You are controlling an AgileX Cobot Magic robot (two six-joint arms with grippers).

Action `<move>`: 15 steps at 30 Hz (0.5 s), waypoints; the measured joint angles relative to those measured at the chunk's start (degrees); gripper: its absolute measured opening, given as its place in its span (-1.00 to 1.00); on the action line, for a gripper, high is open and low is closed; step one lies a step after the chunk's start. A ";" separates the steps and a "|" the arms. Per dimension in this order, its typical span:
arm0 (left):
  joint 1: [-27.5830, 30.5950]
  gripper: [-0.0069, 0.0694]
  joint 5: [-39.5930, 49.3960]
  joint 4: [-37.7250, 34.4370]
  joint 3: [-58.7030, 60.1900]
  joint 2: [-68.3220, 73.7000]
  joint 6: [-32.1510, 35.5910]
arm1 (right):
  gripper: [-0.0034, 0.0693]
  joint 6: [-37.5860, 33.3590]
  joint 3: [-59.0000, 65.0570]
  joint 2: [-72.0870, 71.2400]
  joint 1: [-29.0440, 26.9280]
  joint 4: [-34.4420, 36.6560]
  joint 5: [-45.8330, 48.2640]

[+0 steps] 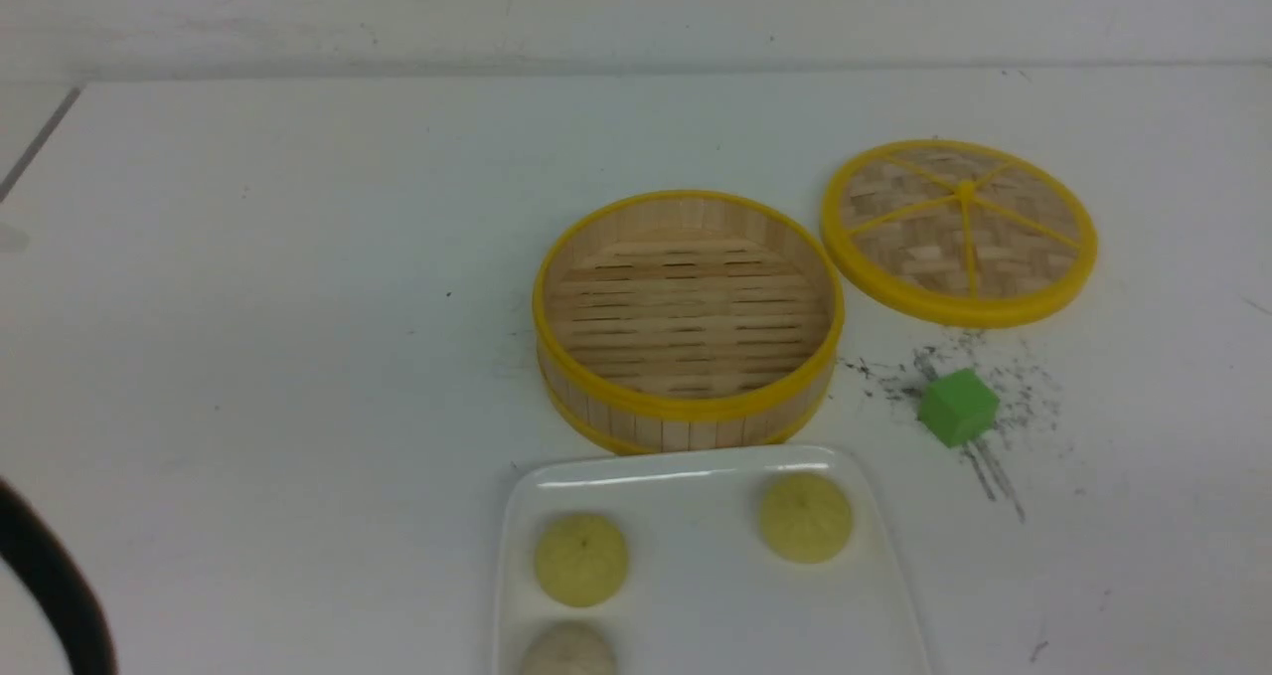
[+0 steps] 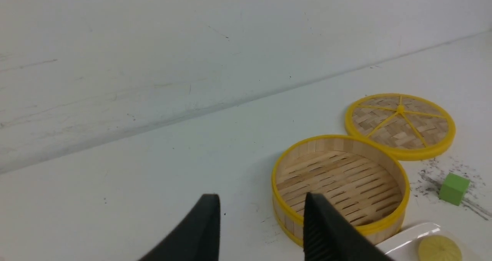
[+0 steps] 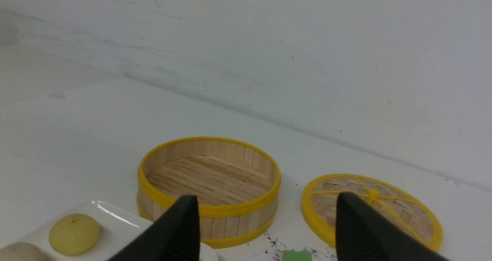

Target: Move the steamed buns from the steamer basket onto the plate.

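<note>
Plate (image 1: 696, 463): glossy white, rectangular with rounded corners and a shallow raised rim. It sits at the middle of the bench's (image 1: 298, 307) near edge. Its near part is cut off in the front view.

Steamed buns (image 1: 581, 560) (image 1: 806, 517) (image 1: 568, 652): all three lie on the plate, each apart from the others. One pale yellow bun sits toward the plate's far right corner. A second pale yellow bun sits toward the left rim. The off-white bun lies nearer than that one and only its top shows. The yellow two are round domes with a pleated top and a centre dimple.

Steamer basket (image 1: 686, 409): round, with an upright wooden wall, yellow rims and a slatted floor in plain sight. It stands just beyond the plate's far rim, toward the bench's far edge. Whether rim and basket touch cannot be told.

Lid (image 1: 960, 230): a flat woven disc with yellow spokes, lying just right of the basket.

Green cube (image 1: 957, 408): on dark scuff marks (image 1: 994, 382), on the near side of the lid and right of the basket.

Left claw (image 2: 261, 199): jaws parted, gripping nothing, held above the bench on the basket's left.

Right claw (image 3: 267, 199): jaws spread wide, gripping nothing, held above the bench on the near side of the basket and lid.
</note>
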 joint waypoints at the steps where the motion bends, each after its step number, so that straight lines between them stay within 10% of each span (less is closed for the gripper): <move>1: 0.00 0.04 0.00 0.00 0.00 0.00 0.00 | 0.38 0.00 1.20 0.00 0.00 0.00 -0.59; 15: 0.00 0.04 -0.42 -0.48 2.78 0.00 0.07 | -0.24 0.63 4.66 0.04 0.00 -6.37 2.53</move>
